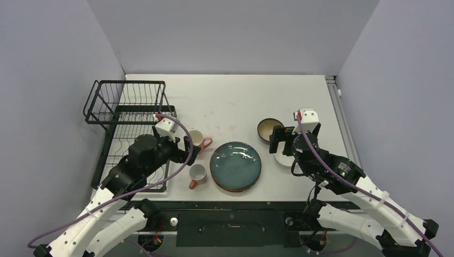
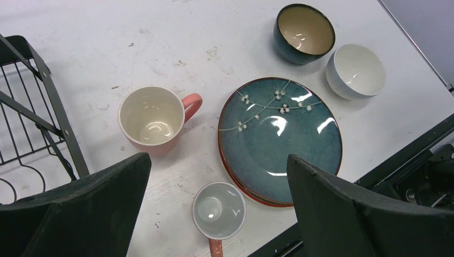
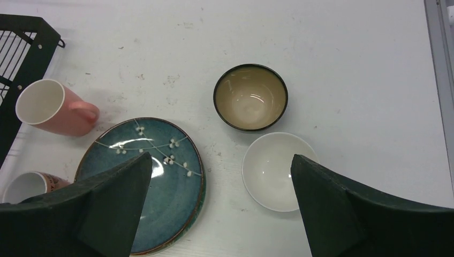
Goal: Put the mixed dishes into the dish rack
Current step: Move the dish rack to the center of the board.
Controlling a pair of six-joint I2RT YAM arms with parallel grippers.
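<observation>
Hovering above the white table, the left gripper hangs with its two dark fingers spread wide and nothing between them, just left of the pink mug. The right gripper is likewise parted and empty, poised over the small white bowl, with the brown bowl just beyond it on the far side.

Between the two arms lies the dark teal plate, sprigged with white blossom, topping a stack whose red-orange rim shows underneath. The white orange-handled mug stands upright at the stack's near left, handle pointing toward the table's near edge; the pink mug stands upright on the far left of the stack, handle turned toward the plates. The two bowls sit side by side, close but apart, right of the stack.

The black wire dish rack occupies the table's left side, its raised basket far and its flat grid tray running nearer beneath the left arm. The mugs stand between that arm's gripper and the plates.

A broad stretch of tabletop spreads far of the dishes. Grey walls close in the left, right and far sides, and a metal rail lines the right edge.
</observation>
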